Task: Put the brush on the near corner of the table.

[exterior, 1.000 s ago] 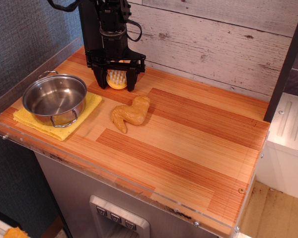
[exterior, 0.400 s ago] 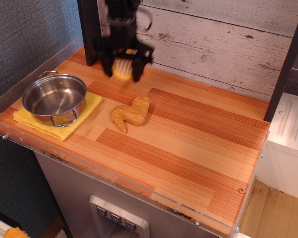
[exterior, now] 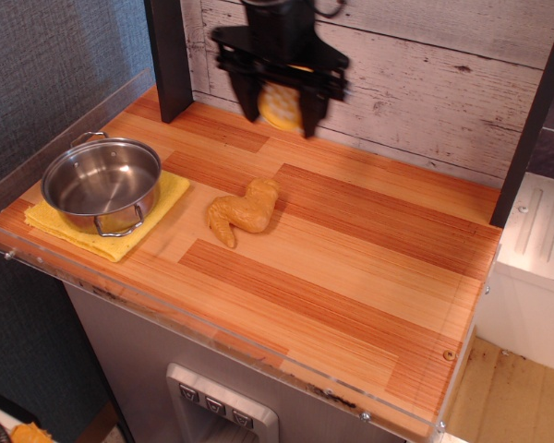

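A: Where's the brush [exterior: 281, 108]?

B: Clamped between the black jaws of the gripper [exterior: 279, 109], lifted clear of the tabletop [exterior: 369, 277] near the back wall, a bit blurred.

A: What else is on the tabletop?

B: A tan chicken-wing toy [exterior: 245, 211] lies near the middle. To its left a steel pot [exterior: 102, 184] stands on a yellow cloth [exterior: 108, 237] by the left rim.

A: And the near right corner?

B: Bare planks there, well apart from the toy and the pot.

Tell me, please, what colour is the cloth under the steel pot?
Yellow: the cloth under the pot shows plainly in the observation.image view.
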